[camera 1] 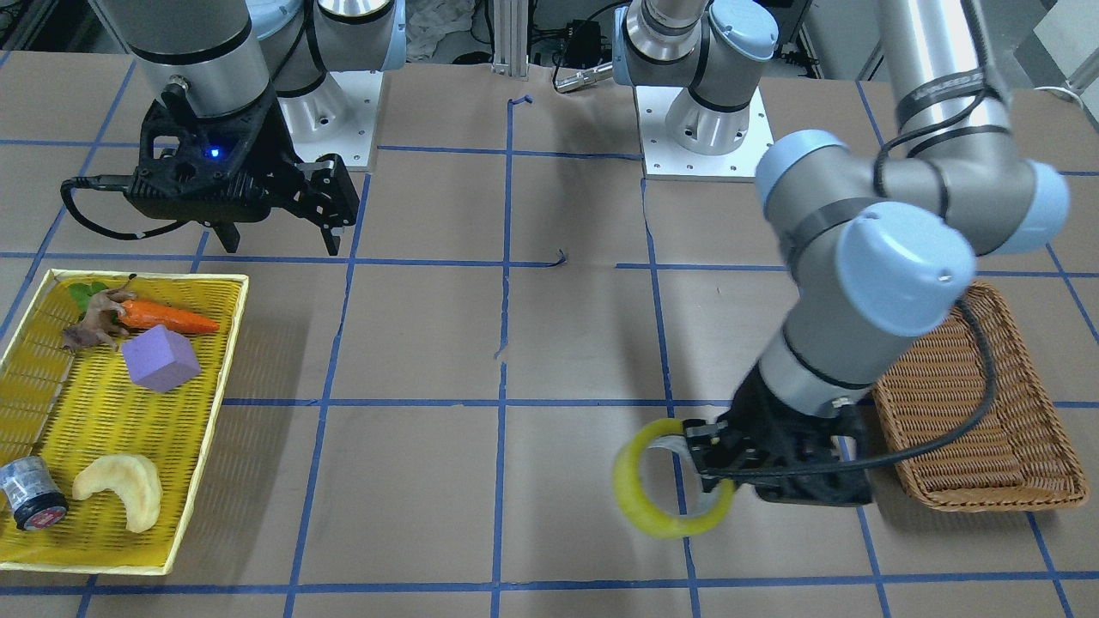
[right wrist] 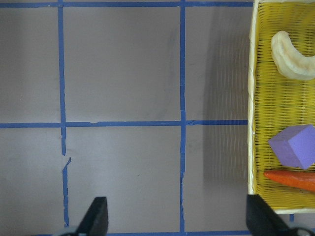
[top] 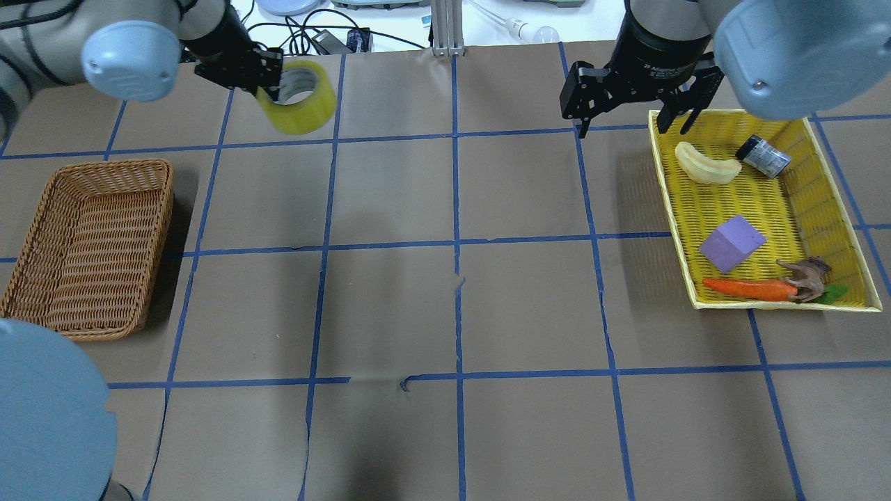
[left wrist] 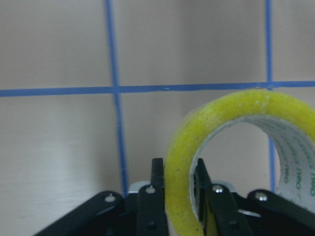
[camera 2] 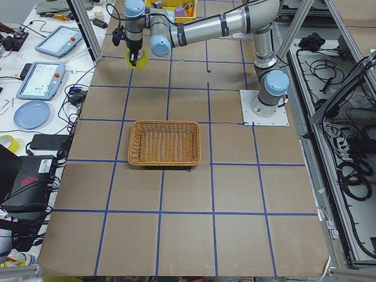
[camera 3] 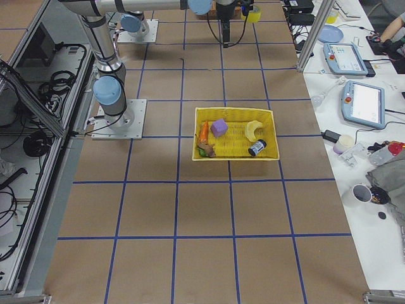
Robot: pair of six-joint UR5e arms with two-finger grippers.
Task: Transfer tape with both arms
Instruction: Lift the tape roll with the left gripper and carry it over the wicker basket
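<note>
Half tape (left wrist: 216,105) cut off in wrist view; left fingers (left wrist: 157,173) pinch wall

The table (top: 459,306) lies open through its middle; the wicker basket (top: 90,243) blocks the left edge and the loaded yellow tray (top: 766,202) the right edge; the left gripper (top: 270,80), clamped on the tape (top: 301,108), hangs near the far edge, left of centre; the right gripper (top: 630,126), spread wide, hovers by the tray's inner rim.

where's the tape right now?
Overhead view, upper left, on the robot's left side: the tape is clamped by its wall in the left gripper, beyond the wicker basket, near the table's far edge.
</note>
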